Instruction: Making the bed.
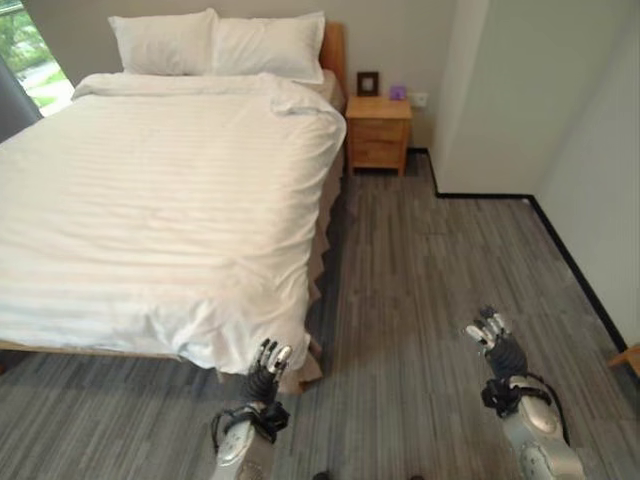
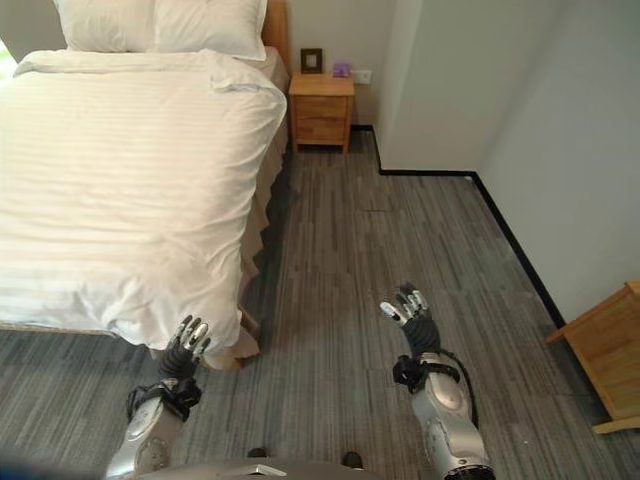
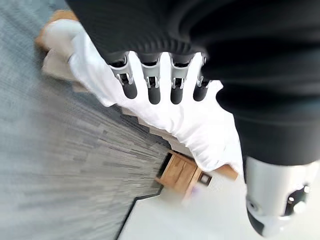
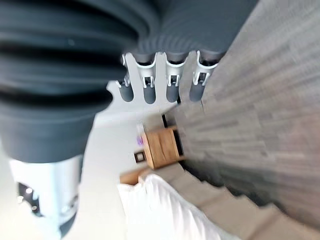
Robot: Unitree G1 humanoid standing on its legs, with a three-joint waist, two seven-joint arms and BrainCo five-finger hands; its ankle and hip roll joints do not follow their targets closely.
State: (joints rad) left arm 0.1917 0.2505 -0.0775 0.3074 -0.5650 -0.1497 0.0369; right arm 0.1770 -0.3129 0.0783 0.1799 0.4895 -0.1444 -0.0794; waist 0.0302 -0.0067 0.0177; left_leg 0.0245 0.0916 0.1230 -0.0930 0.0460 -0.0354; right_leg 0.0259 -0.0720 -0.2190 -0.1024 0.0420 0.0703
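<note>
— Where is the bed?

— The bed (image 1: 150, 200) stands ahead to my left, its white duvet (image 1: 170, 220) spread flat and hanging over the near corner, two pillows (image 1: 220, 45) side by side at the headboard.

— And your hands?

— My left hand (image 1: 266, 368) hovers just beside that near corner, fingers straight, holding nothing. My right hand (image 1: 495, 340) is well apart, over the grey floor (image 1: 430, 290), fingers relaxed and empty.

— Anything else?

— A wooden nightstand (image 1: 379, 133) beside the bed's head, carrying a small dark frame (image 1: 368, 83).
</note>
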